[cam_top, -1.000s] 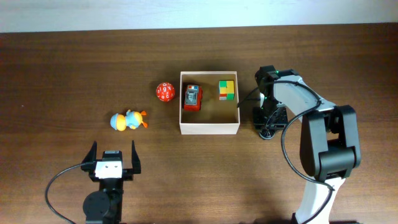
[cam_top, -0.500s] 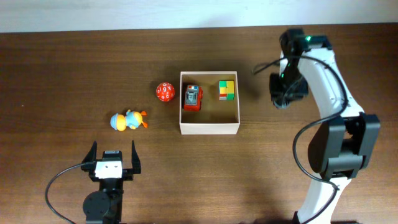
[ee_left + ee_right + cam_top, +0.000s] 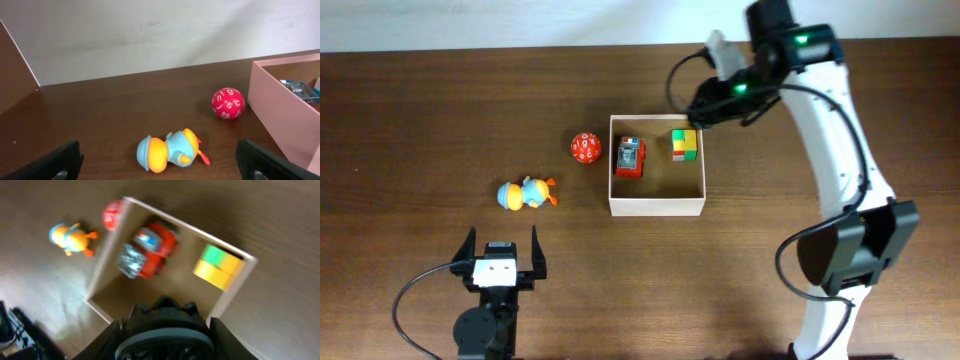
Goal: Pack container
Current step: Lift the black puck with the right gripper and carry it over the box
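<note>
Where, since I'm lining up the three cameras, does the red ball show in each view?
Overhead: red ball left of centre, just outside the container's left wall.
Left wrist: red ball right of centre, left of the container.
Right wrist: red ball top left, blurred, by the container's corner.
Shared landmark: the container.

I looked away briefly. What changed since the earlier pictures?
The right end effector swung from right of the box to over its far right corner. Nothing visibly grabbed or released. The car, block, ball, duck and left end effector stayed put.
</note>
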